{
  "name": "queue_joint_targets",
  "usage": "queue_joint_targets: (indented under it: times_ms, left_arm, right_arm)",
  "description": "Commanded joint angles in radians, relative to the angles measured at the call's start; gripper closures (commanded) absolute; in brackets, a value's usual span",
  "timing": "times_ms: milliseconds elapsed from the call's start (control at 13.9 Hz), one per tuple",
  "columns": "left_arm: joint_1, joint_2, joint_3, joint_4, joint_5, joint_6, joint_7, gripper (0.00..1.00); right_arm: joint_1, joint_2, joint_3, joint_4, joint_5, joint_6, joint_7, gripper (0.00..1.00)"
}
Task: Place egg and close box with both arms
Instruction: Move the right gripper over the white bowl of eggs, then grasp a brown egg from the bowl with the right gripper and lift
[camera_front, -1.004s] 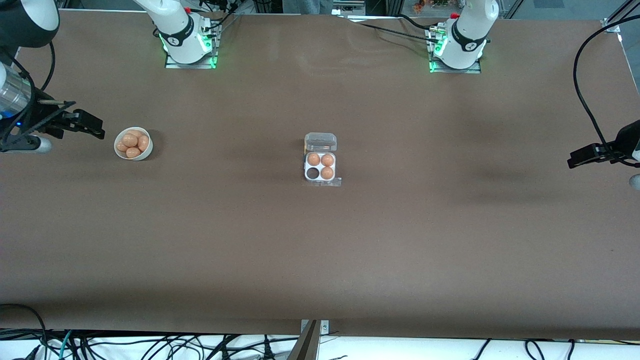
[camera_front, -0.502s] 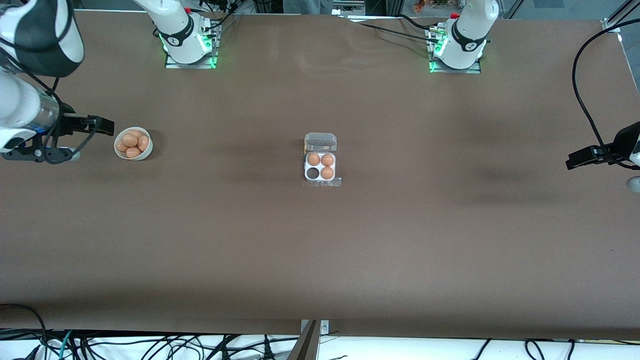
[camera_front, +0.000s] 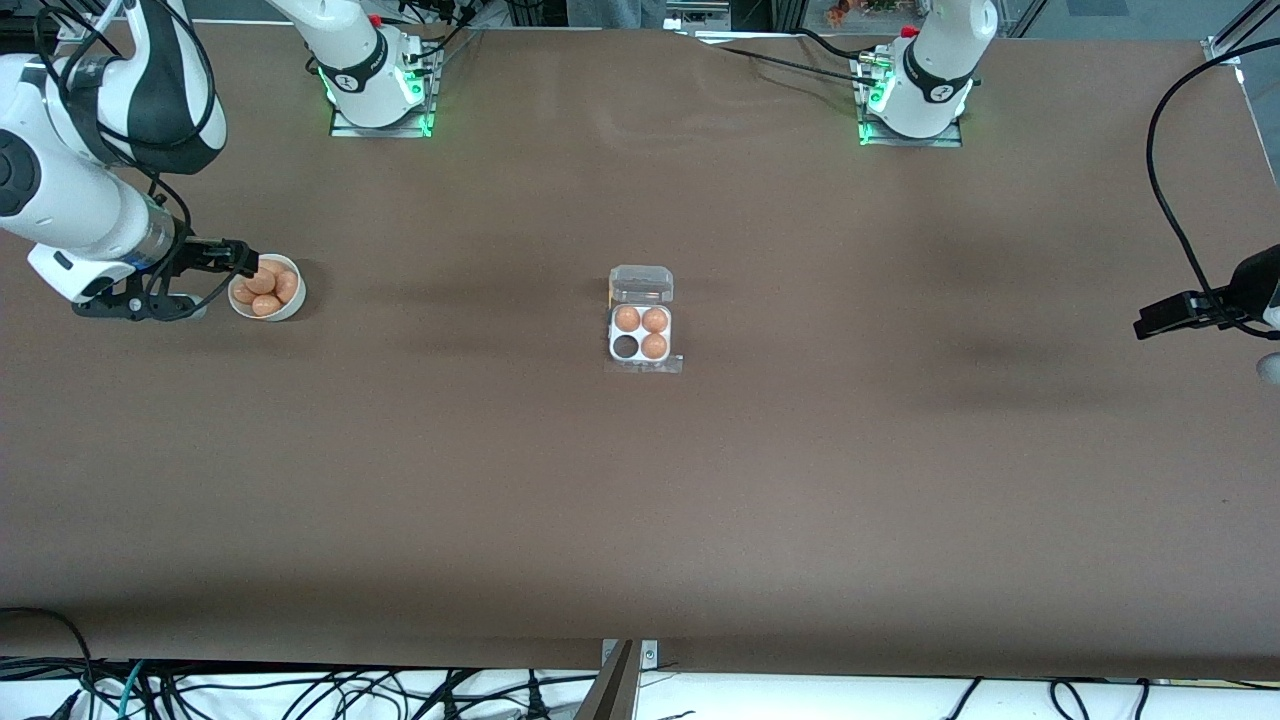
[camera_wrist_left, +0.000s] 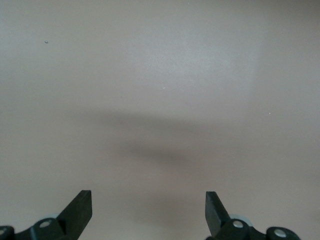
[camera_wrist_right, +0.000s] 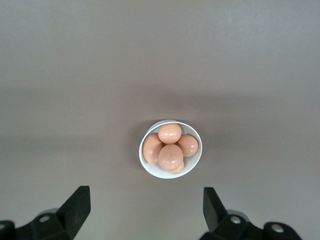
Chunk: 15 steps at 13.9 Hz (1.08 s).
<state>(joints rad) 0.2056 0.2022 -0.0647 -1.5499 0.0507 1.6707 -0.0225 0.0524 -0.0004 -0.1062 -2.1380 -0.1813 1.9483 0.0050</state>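
The box (camera_front: 640, 338) is a white four-cup tray mid-table with its clear lid (camera_front: 641, 284) open; it holds three eggs (camera_front: 654, 346), and the cup nearest the front camera toward the right arm's end is empty. A round white bowl (camera_front: 291, 303) with several orange-brown eggs (camera_front: 261, 282) stands toward the right arm's end, and shows in the right wrist view (camera_wrist_right: 148, 170) with its eggs (camera_wrist_right: 170, 155). My right gripper (camera_front: 240, 258) is open and empty, up over the bowl's edge. My left gripper (camera_front: 1150, 323) is open and empty over bare table at the left arm's end.
The brown table (camera_front: 800, 480) spreads wide around the box. Cables (camera_front: 1165, 180) hang by the left arm. More cables lie below the table's front edge (camera_front: 300, 690). The arm bases (camera_front: 375, 90) stand at the table's edge farthest from the front camera.
My right arm has swung in from the table's end toward the bowl, and its gripper now reaches the bowl's edge. The left arm has barely moved.
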Motion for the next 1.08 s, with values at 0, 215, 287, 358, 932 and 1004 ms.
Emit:
queue_joint_targets:
  times_ms: [0,215,287,358,932,1004]
  left_arm:
    - [0.009,0.009,-0.006,0.027,-0.015,-0.012,0.007,0.0]
    - [0.008,0.009,-0.006,0.027,-0.015,-0.012,0.004,0.0]
    - [0.008,0.011,-0.006,0.027,-0.015,-0.011,0.004,0.0]
    - [0.009,0.011,-0.006,0.028,-0.017,-0.009,0.006,0.0]
    - [0.009,0.011,-0.006,0.028,-0.018,-0.003,-0.005,0.0]
    - [0.009,0.014,-0.006,0.028,-0.018,-0.003,-0.007,0.0]
  right_arm:
    - [-0.002,-0.04,-0.02,-0.123,-0.046,0.119,0.012,0.0]
    - [-0.005,0.048,-0.024,-0.154,-0.047,0.236,0.012,0.0]
    - [-0.005,0.081,-0.024,-0.155,-0.047,0.253,0.012,0.0]
    - [-0.008,0.108,-0.026,-0.157,-0.047,0.261,0.01,0.0]
    - [-0.011,0.201,-0.064,-0.157,-0.087,0.255,0.012,0.0]
    - [-0.011,0.21,-0.067,-0.157,-0.089,0.255,0.01,0.0]
